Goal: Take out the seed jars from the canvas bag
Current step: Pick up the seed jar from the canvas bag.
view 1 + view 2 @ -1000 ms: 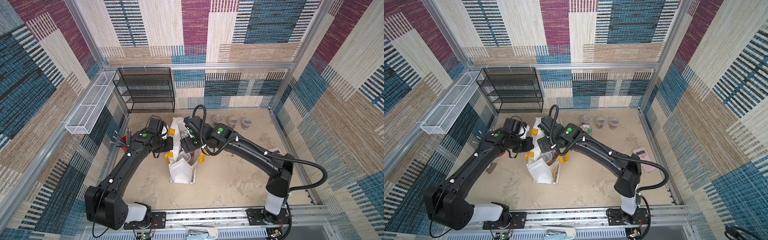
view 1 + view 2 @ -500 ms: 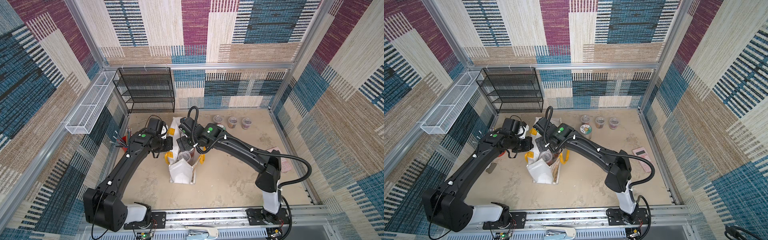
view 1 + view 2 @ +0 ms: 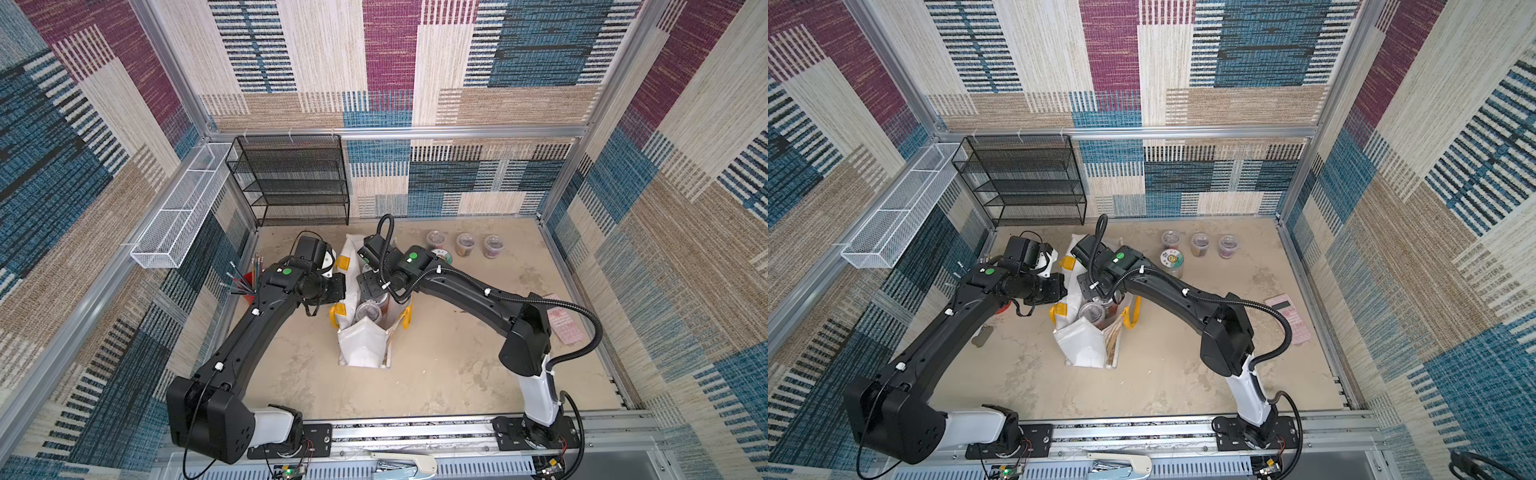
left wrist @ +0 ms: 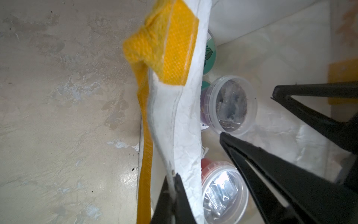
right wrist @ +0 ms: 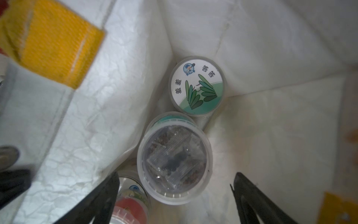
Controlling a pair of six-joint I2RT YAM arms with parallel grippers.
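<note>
The right fingers (image 5: 93, 201) stand wide apart and empty just above a clear-lidded tub (image 5: 174, 161), lid up inside the bag (image 3: 360, 345), close beside a picture-lid jar (image 5: 196, 85); the left fingers (image 4: 182, 199) are closed on the bag's rim and hold its mouth open. I would lower the right fingers, one at each side of the tub and clear of the neighbour jar, and close below the lid's lip. The tub can then join the jars (image 3: 463, 245) standing on the surface (image 3: 457, 374) at 2 o'clock from the bag.
</note>
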